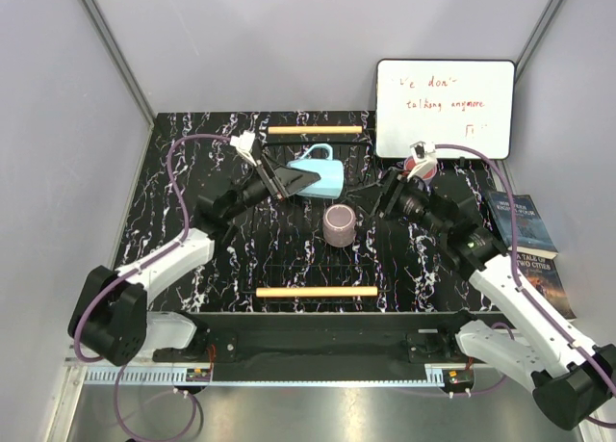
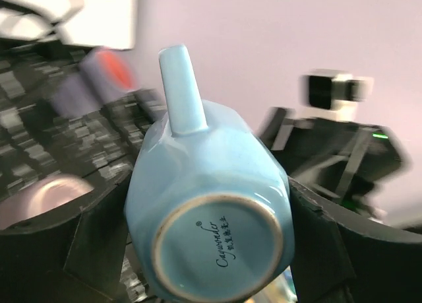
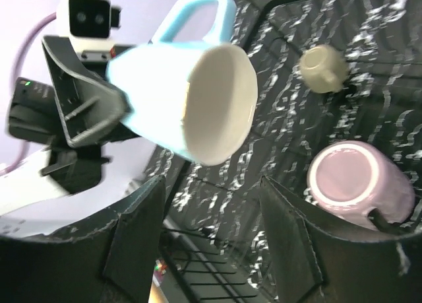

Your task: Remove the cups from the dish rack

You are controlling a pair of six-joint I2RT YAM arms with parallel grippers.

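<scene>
My left gripper (image 1: 294, 180) (image 2: 211, 230) is shut on the light blue cup (image 1: 322, 177) (image 2: 204, 204) (image 3: 191, 98), holding it on its side above the dish rack (image 1: 316, 291) (image 3: 211, 276), handle up and mouth toward the right arm. A dusty mauve-pink cup (image 1: 339, 224) (image 3: 356, 184) stands upside down on the rack's middle. Right of the blue cup, my right gripper (image 1: 390, 196) (image 3: 211, 184) hangs open and empty, its jaws below the cup's mouth. An olive-grey mug (image 3: 323, 68) lies in the dish rack beyond. A coral cup (image 1: 421, 165) (image 2: 109, 72) shows blurred near the whiteboard.
A whiteboard (image 1: 445, 108) leans at the back right. Two books (image 1: 525, 225) lie by the table's right edge. Grey walls close in the sides and back. Wooden bars mark the rack's far end (image 1: 316, 130) and near end.
</scene>
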